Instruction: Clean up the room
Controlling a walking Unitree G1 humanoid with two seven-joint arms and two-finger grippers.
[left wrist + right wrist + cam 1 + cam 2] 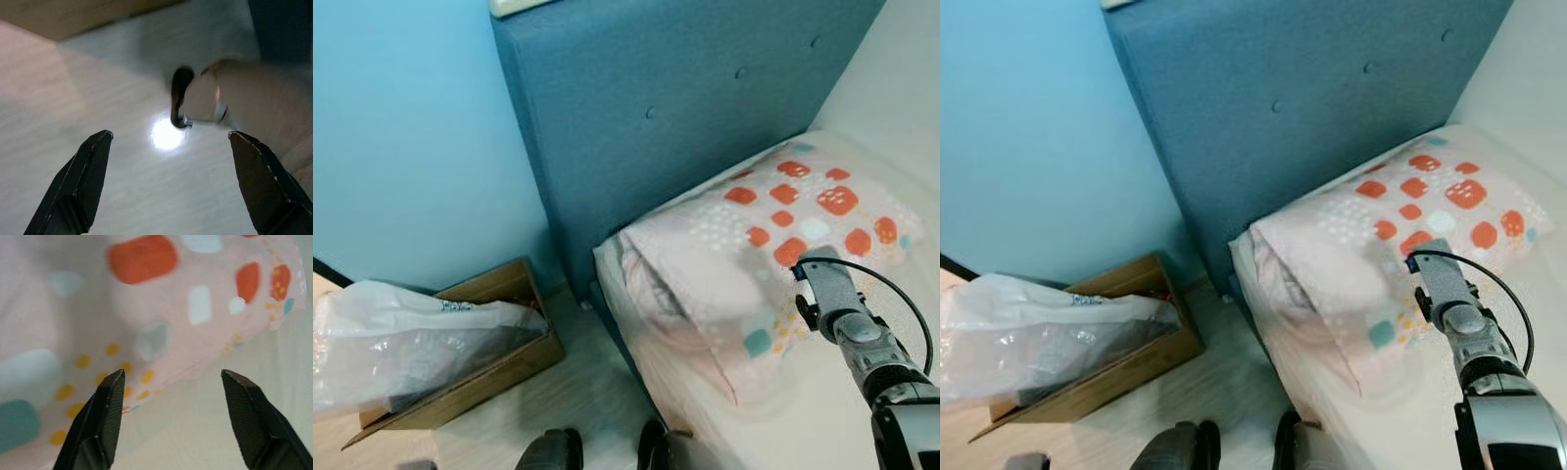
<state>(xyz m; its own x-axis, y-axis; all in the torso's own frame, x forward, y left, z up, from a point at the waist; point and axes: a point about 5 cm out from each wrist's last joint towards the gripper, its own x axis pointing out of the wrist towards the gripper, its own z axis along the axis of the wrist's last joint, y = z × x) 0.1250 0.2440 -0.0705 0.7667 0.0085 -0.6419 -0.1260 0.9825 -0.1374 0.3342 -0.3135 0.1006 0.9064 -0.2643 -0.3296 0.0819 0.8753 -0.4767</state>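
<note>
Your right gripper (168, 418) is spread wide, hovering just over the pillow's (773, 245) near edge at right of frame on the bed (803, 411). Your left gripper (168, 183) hangs wide open above the floor (73, 107).

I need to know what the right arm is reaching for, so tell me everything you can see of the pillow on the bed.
The pillow is soft pale-pink fabric printed with orange, teal and white patches and small yellow dots. It lies flat at the head of the bed, close to the blue padded headboard, its near end folded and creased. The right gripper, fingers open, hovers at its edge over the sheet.
</note>
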